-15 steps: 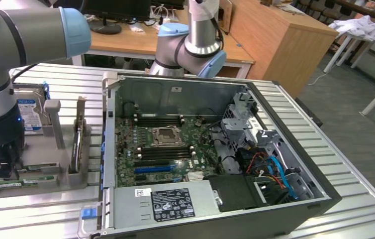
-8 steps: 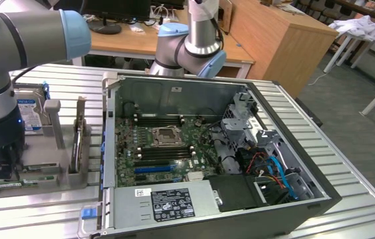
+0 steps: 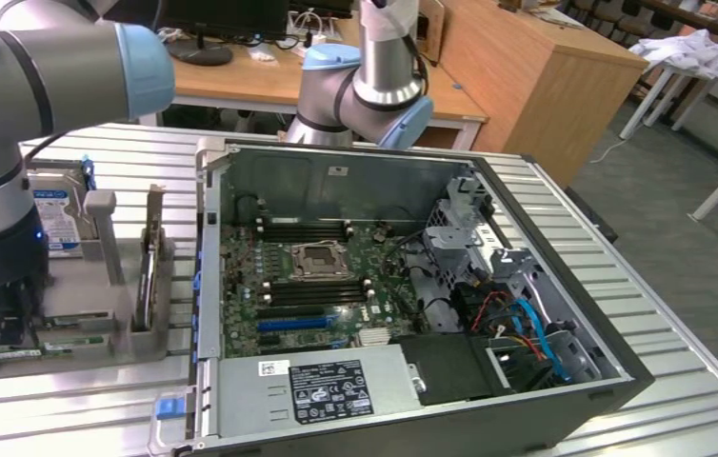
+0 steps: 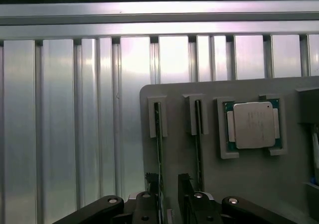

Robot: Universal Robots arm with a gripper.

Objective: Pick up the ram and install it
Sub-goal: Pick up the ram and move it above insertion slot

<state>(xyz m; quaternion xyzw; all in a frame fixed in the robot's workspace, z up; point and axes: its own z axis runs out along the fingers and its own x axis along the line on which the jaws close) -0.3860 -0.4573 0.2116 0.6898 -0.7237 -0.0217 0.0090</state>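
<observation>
Gripper (image 4: 168,184) spread astride ram (image 4: 159,149); 2nd stick (image 4: 198,144) and processor (image 4: 254,125) just beside.

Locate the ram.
On the exterior view's left, the ram stands on edge in the grey holder, under the open tool, beside a second stick and the processor.

The desk (image 4: 60,134) was ribbed aluminium, brushed, faintly glossy. The holder (image 4: 174,149) was matt grey plastic, the processor (image 4: 254,124) dull silver metal. Upper right of the exterior view stood a smooth wooden cabinet (image 3: 525,76).
</observation>
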